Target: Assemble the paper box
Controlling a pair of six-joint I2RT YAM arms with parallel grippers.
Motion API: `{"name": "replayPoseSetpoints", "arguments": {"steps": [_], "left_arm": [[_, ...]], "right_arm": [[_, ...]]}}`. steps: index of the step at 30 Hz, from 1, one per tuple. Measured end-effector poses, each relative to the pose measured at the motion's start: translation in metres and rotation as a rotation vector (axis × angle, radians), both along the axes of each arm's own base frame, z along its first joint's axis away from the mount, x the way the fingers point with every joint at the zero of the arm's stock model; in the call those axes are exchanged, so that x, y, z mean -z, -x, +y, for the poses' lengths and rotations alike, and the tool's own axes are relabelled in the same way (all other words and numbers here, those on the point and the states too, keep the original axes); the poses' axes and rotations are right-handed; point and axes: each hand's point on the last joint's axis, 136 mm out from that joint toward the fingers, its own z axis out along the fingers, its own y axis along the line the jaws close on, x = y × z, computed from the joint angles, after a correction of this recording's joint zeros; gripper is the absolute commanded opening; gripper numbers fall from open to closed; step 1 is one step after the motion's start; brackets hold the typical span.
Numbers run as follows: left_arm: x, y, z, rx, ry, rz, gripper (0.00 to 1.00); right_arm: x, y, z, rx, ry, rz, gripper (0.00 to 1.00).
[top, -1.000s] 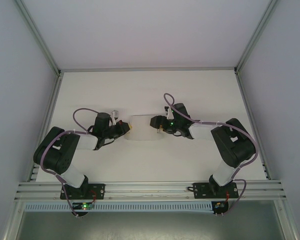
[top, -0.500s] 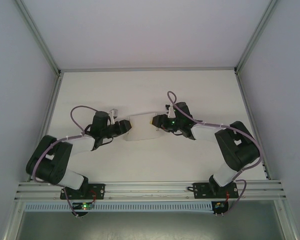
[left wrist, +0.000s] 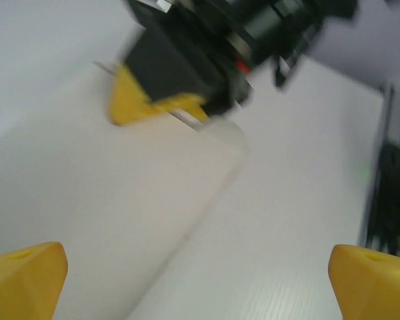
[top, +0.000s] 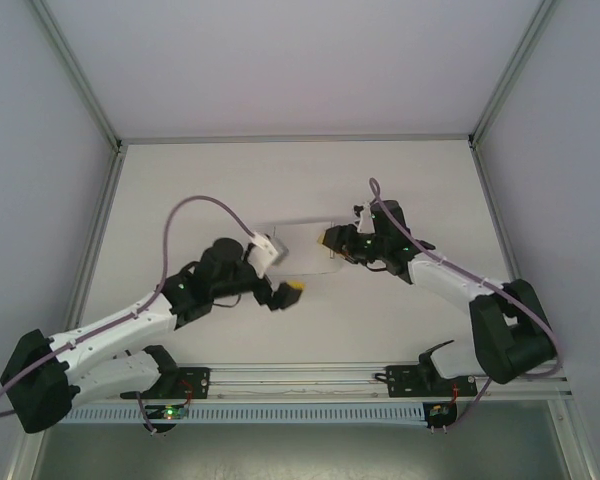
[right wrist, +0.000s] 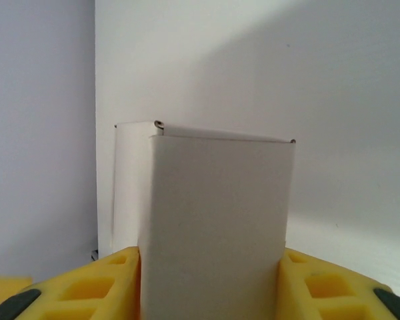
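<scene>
Presently the paper box [top: 302, 252] sits at mid-table [top: 400, 180], slightly left of centre, and shows as a closed white rectangular form.

Change noted: a second ago the left gripper [top: 286, 293] was shut against the box's left end. It has since let go and pulled back to the near side. Its yellow fingers [left wrist: 23, 277] are now spread wide, with nothing between them.

Over the same interval the right gripper [top: 330, 240] has narrowed onto the box's right end. Its wrist view shows the paperboard pinched between the two yellow pads.

Assessment: the box has passed from two-handed support to the right gripper alone. The shape appears to be holding without the left gripper's support, which suggests the folds are seated. Whether every flap is tucked cannot be confirmed, since the left end is blurred in the left wrist view.
</scene>
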Motion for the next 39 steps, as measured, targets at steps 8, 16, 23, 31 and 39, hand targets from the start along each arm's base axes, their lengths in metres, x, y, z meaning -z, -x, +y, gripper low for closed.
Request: {"name": "replayPoseSetpoints", "arguments": {"steps": [8, 16, 23, 31, 39], "left_arm": [[0.015, 0.008, -0.013, 0.047, -0.237, -0.262, 1.00], [0.041, 0.010, -0.036, 0.096, -0.423, -0.471, 1.00], [0.057, -0.010, -0.044, 0.052, -0.542, -0.606, 1.00], [0.058, -0.030, -0.046, -0.008, -0.631, -0.692, 0.86], [0.057, -0.030, -0.048, 0.002, -0.638, -0.720, 0.56]], "right_arm": [[-0.015, 0.031, -0.027, 0.041, 0.018, 0.088, 0.37], [-0.007, 0.047, -0.038, 0.084, -0.007, 0.251, 0.33], [0.001, 0.057, -0.034, 0.068, -0.049, 0.367, 0.33], [0.003, 0.066, -0.033, 0.058, -0.090, 0.464, 0.36], [0.002, 0.067, -0.033, 0.054, -0.126, 0.501, 0.41]]}}
